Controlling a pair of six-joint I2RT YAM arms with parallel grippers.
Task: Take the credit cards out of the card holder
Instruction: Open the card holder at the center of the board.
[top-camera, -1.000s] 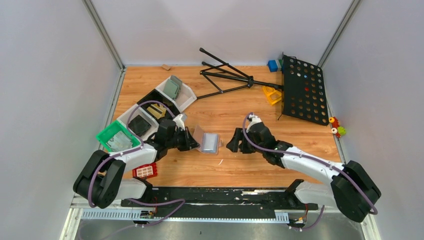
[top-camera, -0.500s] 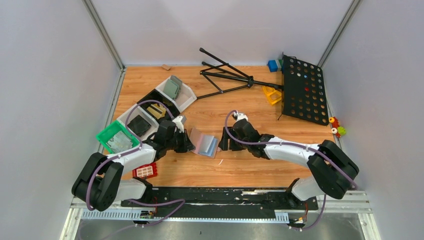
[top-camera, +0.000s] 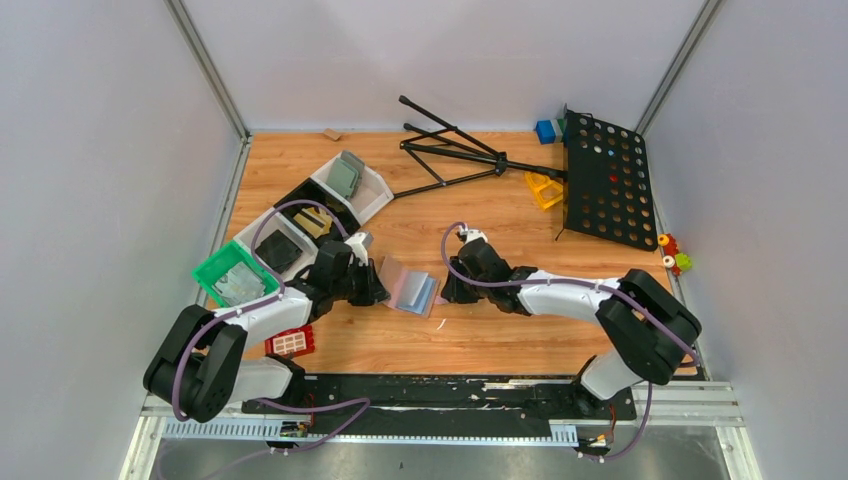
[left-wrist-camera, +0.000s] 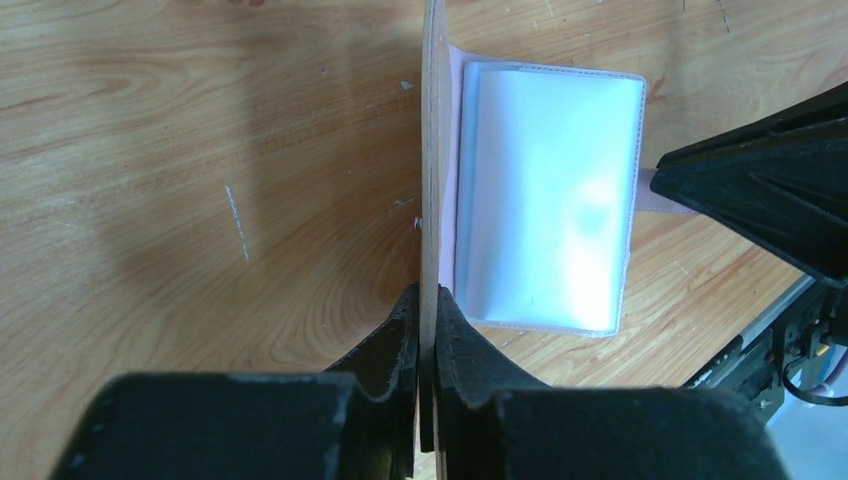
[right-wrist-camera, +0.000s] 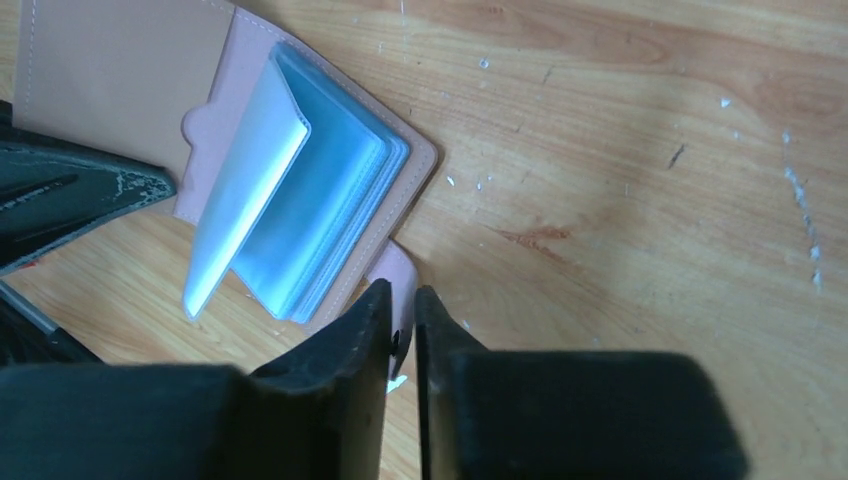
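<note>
The card holder (top-camera: 412, 290) lies open at the table's middle, a salmon-tan cover with light blue clear sleeves (right-wrist-camera: 300, 200) fanned up. My left gripper (left-wrist-camera: 427, 292) is shut on the cover flap (left-wrist-camera: 432, 150) and holds it upright on edge, with the sleeves (left-wrist-camera: 545, 190) lying flat to its right. From the right, my right gripper (right-wrist-camera: 402, 290) reaches the holder's near corner, its jaws shut on the small pink clasp tab (right-wrist-camera: 398, 270). In the top view the two grippers (top-camera: 378, 287) (top-camera: 447, 290) flank the holder. The credit cards are hidden.
A green basket (top-camera: 235, 275) and white trays (top-camera: 350, 185) stand at the left. A red block (top-camera: 292, 342) sits near the left arm. At the back lie a black folding stand (top-camera: 450, 150), a black perforated board (top-camera: 605, 180) and small coloured blocks (top-camera: 543, 190).
My right gripper has moved left to the holder and closed on its clasp tab. The holder stayed open, its flap raised by the left gripper.
</note>
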